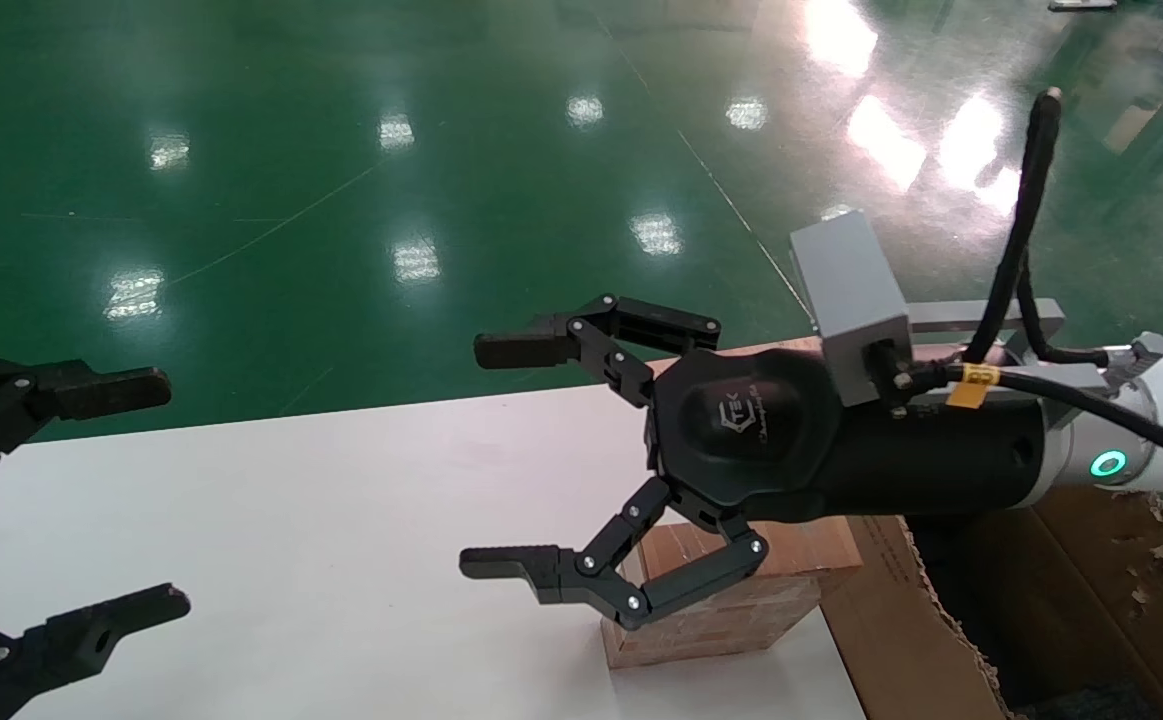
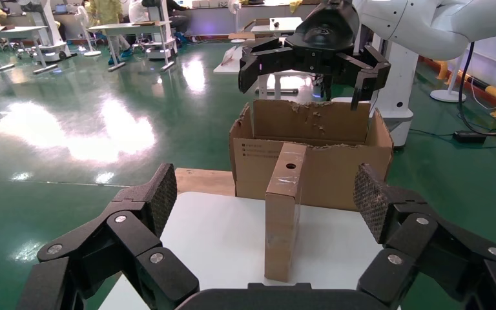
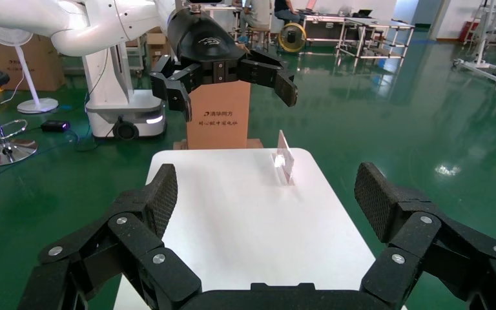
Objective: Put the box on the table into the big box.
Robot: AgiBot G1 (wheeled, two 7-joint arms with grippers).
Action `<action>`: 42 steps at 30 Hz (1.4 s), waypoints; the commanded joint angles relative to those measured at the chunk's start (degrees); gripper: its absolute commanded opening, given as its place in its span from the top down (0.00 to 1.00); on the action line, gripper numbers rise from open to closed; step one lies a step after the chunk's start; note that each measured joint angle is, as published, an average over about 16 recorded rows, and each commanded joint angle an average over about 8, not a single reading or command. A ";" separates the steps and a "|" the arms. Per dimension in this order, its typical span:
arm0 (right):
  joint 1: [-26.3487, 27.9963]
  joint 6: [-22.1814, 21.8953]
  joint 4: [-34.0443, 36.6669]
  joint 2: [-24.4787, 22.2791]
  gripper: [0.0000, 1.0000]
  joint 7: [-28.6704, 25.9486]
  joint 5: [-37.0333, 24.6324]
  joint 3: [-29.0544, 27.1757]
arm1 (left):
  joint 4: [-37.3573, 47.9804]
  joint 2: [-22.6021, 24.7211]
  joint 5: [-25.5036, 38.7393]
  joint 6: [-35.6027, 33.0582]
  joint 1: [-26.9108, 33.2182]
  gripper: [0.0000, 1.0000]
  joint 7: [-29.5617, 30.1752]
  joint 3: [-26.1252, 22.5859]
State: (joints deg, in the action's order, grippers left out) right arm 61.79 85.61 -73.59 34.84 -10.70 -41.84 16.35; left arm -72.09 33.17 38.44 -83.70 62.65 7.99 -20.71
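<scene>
The box (image 1: 731,590) stands upright on its narrow edge on the white counter (image 1: 341,540), at the counter's edge nearest the big box (image 1: 1091,610). In the left wrist view the box (image 2: 284,206) shows a small round hole near the top of its face and stands just in front of the big box (image 2: 310,152), whose rim is torn and ragged and whose side carries small black print. Whether the two touch cannot be told.

The right gripper (image 1: 501,460) hangs above the counter, its body directly over the box, jaws spread wide and holding nothing. The fingers (image 1: 516,350) extend past the box toward the middle of the counter.

The left gripper (image 1: 131,495) sits at the counter's far end from the box, well apart from it, jaws likewise spread wide and empty.

In the right wrist view a small clear object (image 3: 284,158) stands on the counter (image 3: 232,213), away from the box.
</scene>
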 commanded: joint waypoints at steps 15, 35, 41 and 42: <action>-2.14 4.20 2.38 -3.85 0.00 1.87 -0.25 0.88 | 0.01 0.00 0.00 0.00 0.01 0.00 0.00 -0.01; -6.93 5.53 10.52 -15.08 0.00 9.18 4.50 6.57 | 0.02 -0.01 0.00 0.02 0.00 0.00 -0.01 0.00; -6.89 4.85 9.70 -14.85 0.00 9.39 3.94 7.19 | 0.02 -0.01 0.00 0.02 0.00 0.00 -0.02 -0.01; -6.75 4.72 9.49 -14.68 0.00 9.49 3.65 7.39 | 0.03 -0.01 0.00 0.02 0.00 0.00 -0.02 -0.01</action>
State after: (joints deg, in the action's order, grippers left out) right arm 55.30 90.67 -63.39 20.27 -0.75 -38.29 24.11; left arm -72.06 33.16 38.43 -83.68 62.65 7.98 -20.71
